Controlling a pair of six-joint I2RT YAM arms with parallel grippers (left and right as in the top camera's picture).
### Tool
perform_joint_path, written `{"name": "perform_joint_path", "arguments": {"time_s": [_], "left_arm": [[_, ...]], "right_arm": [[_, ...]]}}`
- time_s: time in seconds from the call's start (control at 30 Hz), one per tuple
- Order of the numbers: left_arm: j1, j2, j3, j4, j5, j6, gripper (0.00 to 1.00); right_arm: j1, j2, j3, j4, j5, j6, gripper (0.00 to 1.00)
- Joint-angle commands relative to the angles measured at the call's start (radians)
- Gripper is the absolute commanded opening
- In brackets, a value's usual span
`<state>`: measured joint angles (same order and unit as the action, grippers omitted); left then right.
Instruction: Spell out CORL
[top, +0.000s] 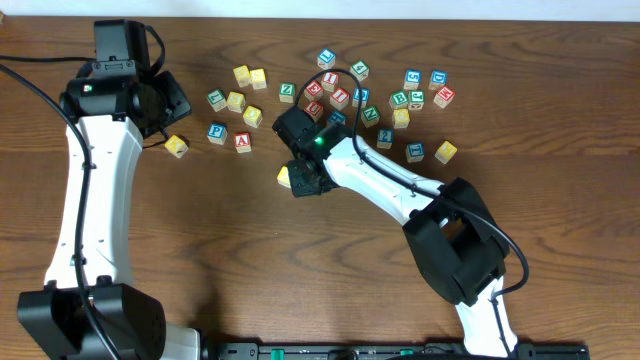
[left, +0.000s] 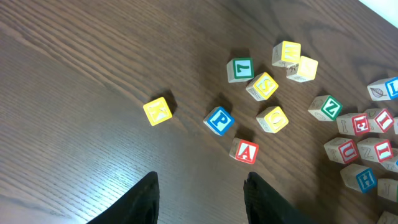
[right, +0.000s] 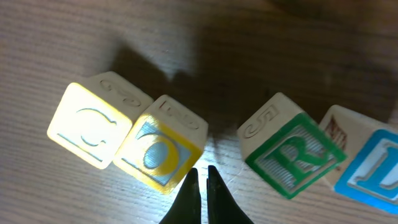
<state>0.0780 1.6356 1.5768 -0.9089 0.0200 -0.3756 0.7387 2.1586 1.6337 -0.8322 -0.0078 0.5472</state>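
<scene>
Dark wood-grain surface (top: 300, 270) carries scattered wooden alphabet cubes (top: 401, 118). Four lie in a row: yellow C cube (right: 87, 127), yellow O cube (right: 161, 152), green R cube (right: 292, 155), blue L cube (right: 373, 171).

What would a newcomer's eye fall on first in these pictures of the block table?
Most striking is the row in the right wrist view: one yellow cube beside a second yellow cube, a gap, then the green R cube beside the blue L cube. The shut right gripper points at that gap. From overhead, scattered lettered cubes fill the table's far middle, and the open left gripper hovers near the blue P cube.
</scene>
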Motion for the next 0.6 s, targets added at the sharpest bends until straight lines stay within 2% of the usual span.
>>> {"name": "perform_joint_path", "arguments": {"time_s": [0.0,0.1,0.37,0.57], "left_arm": [[-0.002,0.034,-0.018,-0.001,-0.005,0.021,0.43],[-0.02,0.06,-0.018,-0.006,-0.002,0.051,0.36],[-0.107,0.143,-0.018,0.005,-0.002,0.151,0.35],[-0.148,0.207,-0.018,0.005,-0.001,0.193,0.2]], "right_arm": [[-0.038,-0.072,0.021,0.003,0.001,-0.006,0.01],[-0.068,-0.119,0.021,0.0,0.0,-0.014,0.01],[-0.184,-0.19,0.021,-0.065,-0.001,-0.014,0.01],[-0.274,-0.168,0.004,-0.087,-0.049,-0.055,0.01]]}}
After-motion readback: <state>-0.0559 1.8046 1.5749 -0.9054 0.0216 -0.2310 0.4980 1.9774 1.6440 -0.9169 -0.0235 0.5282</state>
